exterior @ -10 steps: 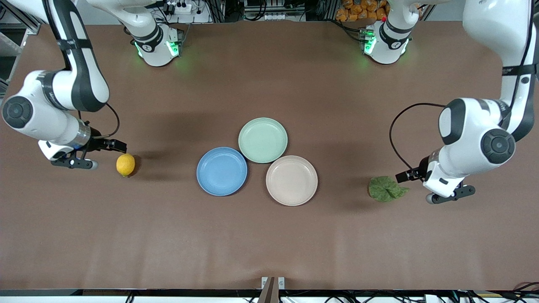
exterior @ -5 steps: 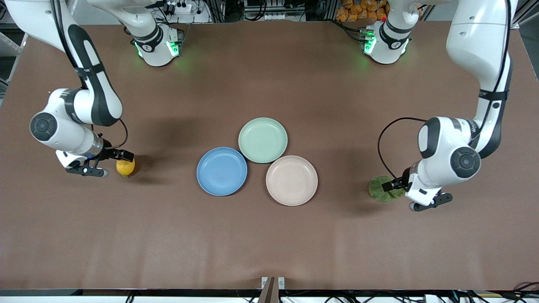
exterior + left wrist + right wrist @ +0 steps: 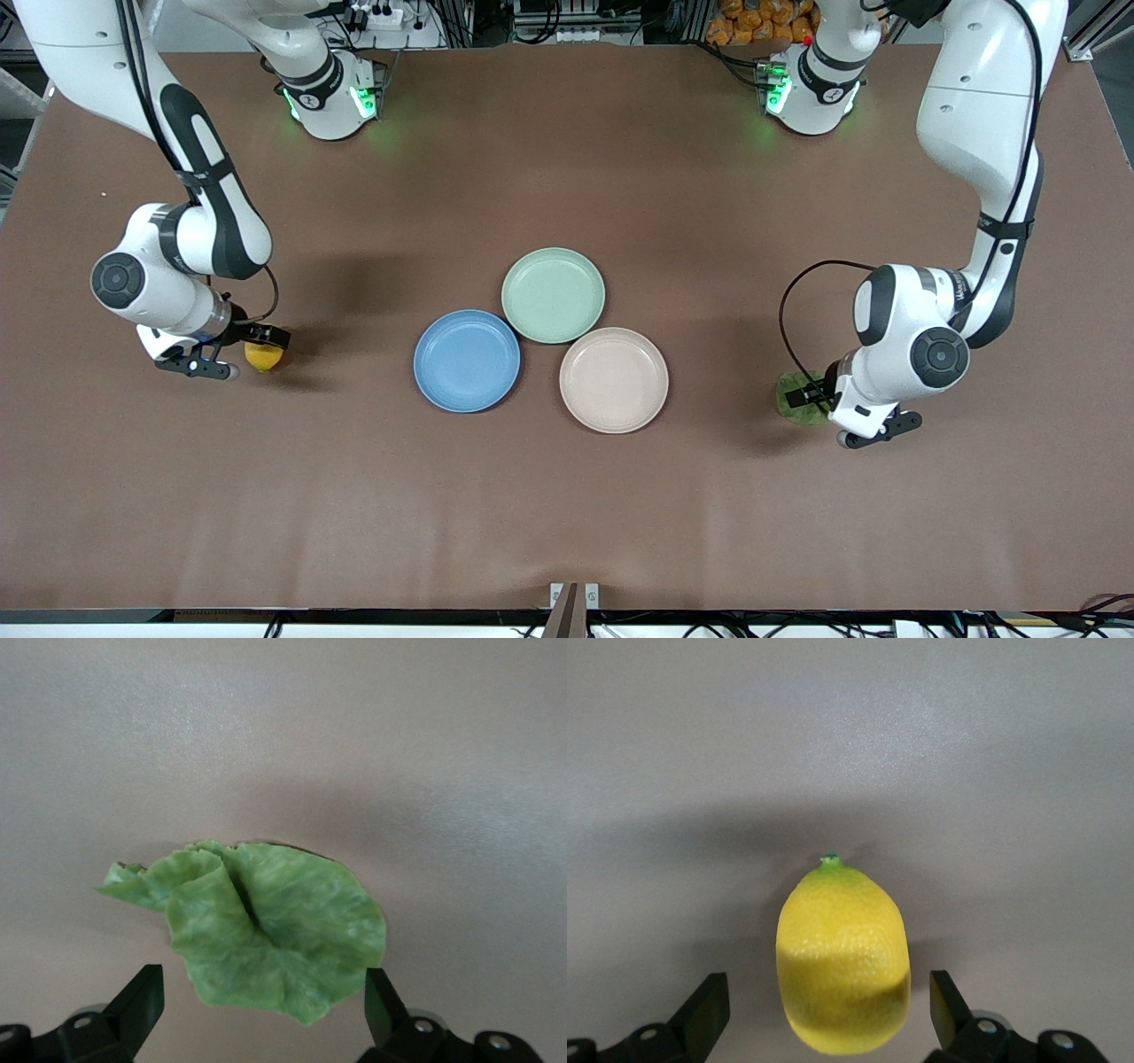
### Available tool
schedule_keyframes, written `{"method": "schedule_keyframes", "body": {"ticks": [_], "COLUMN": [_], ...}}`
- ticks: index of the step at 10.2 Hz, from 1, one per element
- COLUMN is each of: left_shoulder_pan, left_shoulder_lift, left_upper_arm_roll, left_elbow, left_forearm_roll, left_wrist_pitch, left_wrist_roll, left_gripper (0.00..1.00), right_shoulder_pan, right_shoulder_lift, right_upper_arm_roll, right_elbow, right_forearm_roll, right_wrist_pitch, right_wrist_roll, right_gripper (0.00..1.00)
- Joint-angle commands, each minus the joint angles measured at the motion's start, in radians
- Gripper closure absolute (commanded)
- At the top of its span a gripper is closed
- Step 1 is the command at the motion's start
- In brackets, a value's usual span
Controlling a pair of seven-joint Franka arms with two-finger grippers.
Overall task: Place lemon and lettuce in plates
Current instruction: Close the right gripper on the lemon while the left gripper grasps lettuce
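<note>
Both arms wear glossy white shells with dark grey joint bands, round black caps, looping black cables and green-lit bases; black fingers (image 3: 133, 1010) carry small screws.

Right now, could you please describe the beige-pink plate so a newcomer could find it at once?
Three plates cluster mid-table. The beige-pink plate lies toward the left arm's end, touching the mint-green plate and beside the blue plate. Its pale pinkish colour sets it apart.

One lemon (image 3: 263, 356); one lettuce (image 3: 795, 398); three plates: one blue (image 3: 467, 361), one beige (image 3: 613, 380), one mint-green (image 3: 553, 295); two arms, each with one hand, on one table (image 3: 567, 496).
</note>
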Motion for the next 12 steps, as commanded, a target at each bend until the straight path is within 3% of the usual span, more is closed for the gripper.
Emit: {"method": "schedule_keyframes", "body": {"ticks": [1,2,3,5,6,7,8,9,11,12], "left_shoulder_pan": [-0.004,-0.004,-0.002,0.0,0.0,0.0,-0.004,0.0,0.0,0.001], "left_shoulder_lift": [0.026,0.04,0.049,0.055,0.063,0.068,0.071,0.074,0.077,0.077], "left_upper_arm_roll": [0.004,0.004,0.004,0.004,0.004,0.004,0.006,0.004,0.004,0.004], "left_elbow": [0.014,0.014,0.014,0.014,0.014,0.013,0.011,0.011,0.011,0.011], "left_forearm_roll": [0.035,0.037,0.037,0.037,0.037,0.037,0.037,0.037,0.037,0.037], "left_wrist_pitch": [0.021,0.044,0.056,0.059,0.059,0.077,0.102,0.104,0.104,0.104], "left_wrist_roll": [-0.023,-0.023,-0.023,-0.023,-0.02,-0.02,-0.02,-0.021,-0.023,-0.023], "left_gripper": [0.0,0.0,0.0,0.0,0.0,0.0,0.0,0.37,1.0,1.0], "right_shoulder_pan": [-0.016,-0.016,-0.016,-0.013,-0.01,-0.007,-0.005,-0.002,0.021,0.036], "right_shoulder_lift": [0.033,0.04,0.046,0.046,0.046,0.042,0.03,0.007,-0.029,-0.03], "right_upper_arm_roll": [0.015,0.015,0.015,0.015,0.015,0.015,0.015,0.015,0.025,0.038], "right_elbow": [-0.005,-0.003,-0.003,0.0,0.006,0.012,0.02,0.032,0.084,0.11], "right_forearm_roll": [0.015,0.024,0.028,0.047,0.047,0.047,0.048,0.048,0.048,0.048], "right_wrist_pitch": [0.048,0.054,0.061,0.049,0.046,0.04,0.029,-0.013,-0.143,-0.177], "right_wrist_roll": [0.015,0.016,0.016,0.035,0.051,0.061,0.059,0.059,0.114,0.16], "right_gripper": [0.0,0.0,0.13,0.64,0.82,0.92,0.95,0.95,0.95,0.95]}}
